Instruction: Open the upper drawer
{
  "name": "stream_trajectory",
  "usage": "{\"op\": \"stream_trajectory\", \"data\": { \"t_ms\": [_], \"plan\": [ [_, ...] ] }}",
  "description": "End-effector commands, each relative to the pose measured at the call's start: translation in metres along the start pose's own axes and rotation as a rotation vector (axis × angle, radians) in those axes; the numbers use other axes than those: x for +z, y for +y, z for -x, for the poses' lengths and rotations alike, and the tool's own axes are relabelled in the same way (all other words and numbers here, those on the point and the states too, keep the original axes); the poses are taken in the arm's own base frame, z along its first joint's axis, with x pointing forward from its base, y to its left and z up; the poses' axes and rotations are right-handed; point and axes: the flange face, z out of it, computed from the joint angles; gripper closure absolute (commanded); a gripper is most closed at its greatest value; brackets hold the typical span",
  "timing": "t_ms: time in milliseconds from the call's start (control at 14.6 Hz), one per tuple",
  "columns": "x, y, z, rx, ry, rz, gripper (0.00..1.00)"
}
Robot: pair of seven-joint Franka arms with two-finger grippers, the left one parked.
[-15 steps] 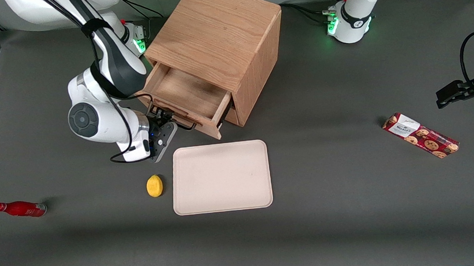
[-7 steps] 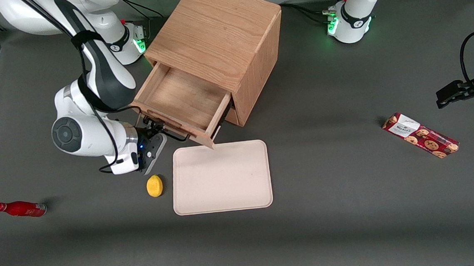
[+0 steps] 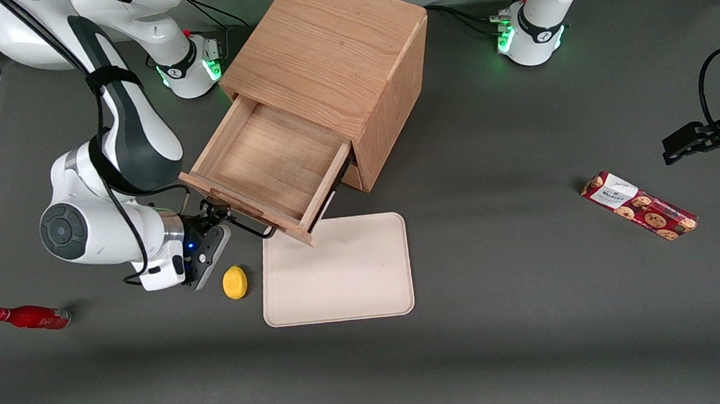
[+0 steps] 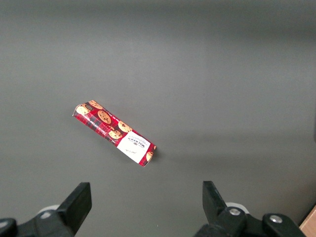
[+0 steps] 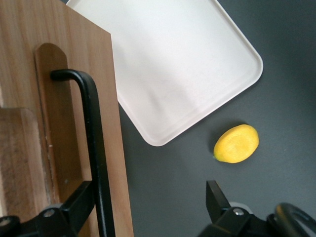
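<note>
The light oak cabinet [image 3: 330,45] stands at the back of the table, and its upper drawer [image 3: 268,164] is pulled far out, showing a shallow, bare wooden interior. The drawer's thin black bar handle [image 3: 249,227] [image 5: 94,148] runs along its wood front [image 5: 59,113]. My right gripper [image 3: 214,212] [image 5: 148,191] is at the handle's end toward the working arm. It is open, jaws wide apart. One finger [image 5: 74,205] sits tucked between the bar and the drawer front, while the other finger [image 5: 216,196] hangs free over the table. The lower drawer is hidden under the upper one.
A cream tray [image 3: 339,273] [image 5: 173,64] lies just in front of the open drawer, whose corner overhangs the tray. A yellow lemon [image 3: 234,282] [image 5: 236,143] rests beside the tray, close to my gripper. A red bottle [image 3: 29,317] lies toward the working arm's end, a cookie pack [image 3: 639,205] [image 4: 114,134] toward the parked arm's.
The upper drawer has slid much farther out of the cabinet toward the front camera. My gripper and arm moved with the handle, ending closer to the lemon.
</note>
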Motion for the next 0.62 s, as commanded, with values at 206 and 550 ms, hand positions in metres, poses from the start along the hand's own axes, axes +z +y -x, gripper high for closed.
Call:
{"op": "stream_trajectory", "data": {
  "t_ms": [206,550],
  "plan": [
    [-0.021,0.031,0.006,-0.101,0.012,0.039,0.00],
    [-0.072,0.016,0.001,-0.119,0.024,0.069,0.00]
  ]
}}
